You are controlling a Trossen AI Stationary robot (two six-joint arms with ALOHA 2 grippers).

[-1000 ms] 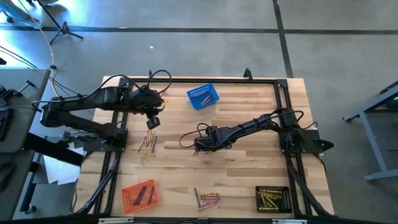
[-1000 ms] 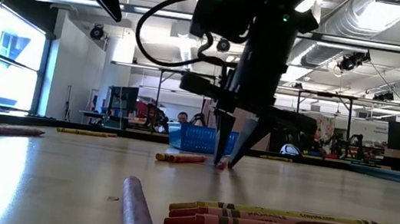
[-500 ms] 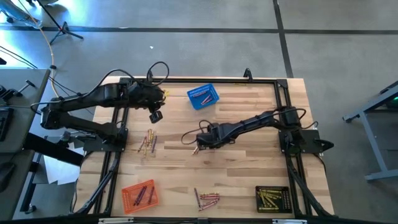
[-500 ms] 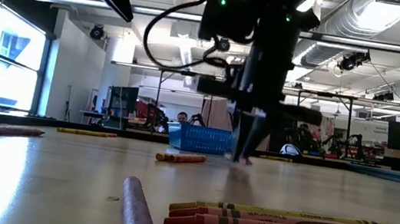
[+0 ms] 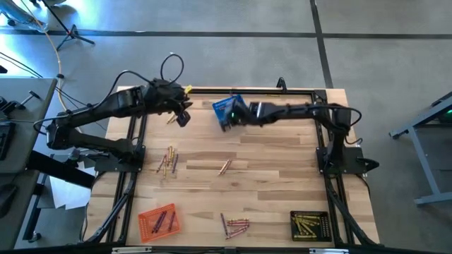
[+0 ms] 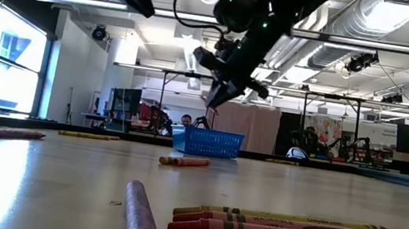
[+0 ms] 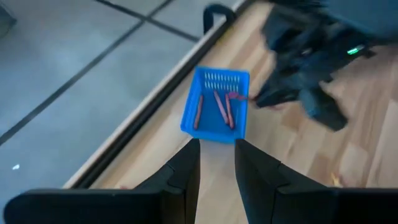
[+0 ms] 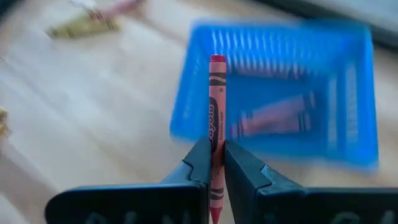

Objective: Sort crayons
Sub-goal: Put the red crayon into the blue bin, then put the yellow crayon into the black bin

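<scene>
Above the far edge of the wooden worktop (image 5: 268, 152), the right gripper (image 8: 215, 163) hangs over the blue mesh basket (image 8: 286, 93), its fingers clenched on a red crayon (image 8: 216, 112) that stands upright between them; several red crayons (image 7: 217, 107) already lie inside that basket. The left gripper (image 7: 216, 163) hovers near the far left corner, pointed toward the same basket, its fingers released with a gap between them and nothing held. Other crayons lie loose on the worktop: two side by side near the middle (image 5: 224, 166), a small cluster to the left (image 5: 168, 161), and another near the front edge (image 5: 235, 226), between an orange basket (image 5: 158, 221) and a black basket (image 5: 309, 226) that each hold crayons.
</scene>
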